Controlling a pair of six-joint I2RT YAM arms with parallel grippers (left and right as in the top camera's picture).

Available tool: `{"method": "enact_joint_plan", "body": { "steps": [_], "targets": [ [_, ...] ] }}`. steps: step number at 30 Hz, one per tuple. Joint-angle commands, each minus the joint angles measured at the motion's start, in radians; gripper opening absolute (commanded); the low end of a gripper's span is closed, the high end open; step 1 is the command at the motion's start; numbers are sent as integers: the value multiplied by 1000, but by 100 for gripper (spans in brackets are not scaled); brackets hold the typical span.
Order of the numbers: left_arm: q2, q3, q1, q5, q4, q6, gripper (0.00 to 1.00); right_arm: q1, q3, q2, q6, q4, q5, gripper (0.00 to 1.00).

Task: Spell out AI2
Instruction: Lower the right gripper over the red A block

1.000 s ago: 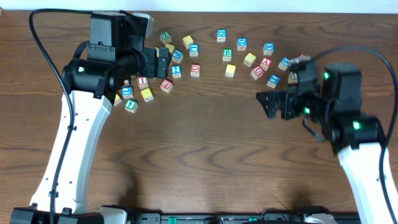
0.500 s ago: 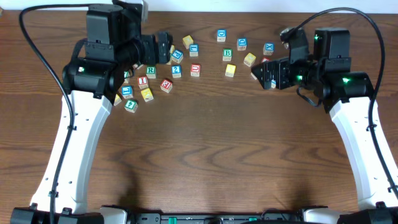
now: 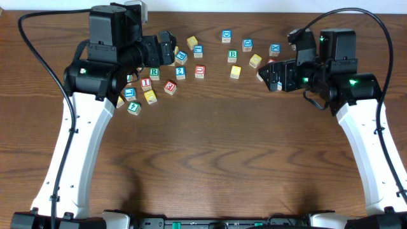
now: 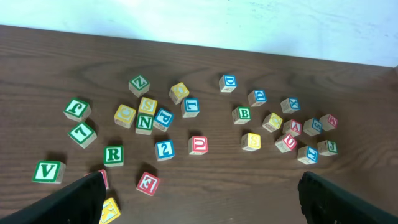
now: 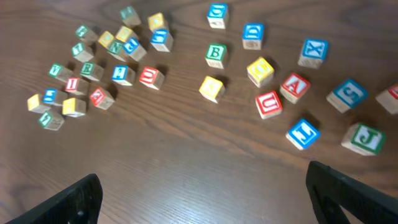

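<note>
- Left gripper (image 4: 199, 185): fingers are spread as wide as they go and nothing is held; it hangs over the cluster to the left of the green "B" cube (image 4: 242, 114).
- Right gripper (image 5: 202, 177): fingers are likewise spread wide and empty; it hangs over the cluster to the right of the "B" cube.
- Red "A" cube (image 5: 295, 86): found right of the "B" cube, slightly nearer the robot. A red "U" cube (image 5: 268, 104) sits just beside it and a yellow cube (image 5: 260, 70) is near.
- Blue "2" cube (image 4: 164, 149): found left of the "B" cube, slightly nearer the robot, with some room around it.
- Red "I" cube (image 3: 146, 83): found farther left of the "B" cube, beyond the "2", crowded by green, yellow and blue cubes.
- Step judged: approach and selection; no cube has been lifted or laid out.
- Next move: a descent astride one cube is called for, with the "U" kept clear if "A" is taken.
- Room: the table (image 3: 210, 152) lies bare on the robot's side of the "B" cube. Its far edge runs close behind the cubes.
</note>
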Motion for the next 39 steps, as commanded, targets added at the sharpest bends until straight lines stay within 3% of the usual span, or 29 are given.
{"method": "enact_joint_plan", "body": {
  "steps": [1,19,32,39],
  "targets": [
    [-1,18,1,-11,2,-12,98,6,21,1,46,-25,37,99],
    [-1,18,2,-56,-22,37,98,5,21,1,45,-94,155,99],
    [-1,18,2,-90,-28,41,98,5,21,3,87,-50,169,89],
    [-1,18,2,-134,-93,63,98,9,47,105,106,32,169,85]
  ]
}}
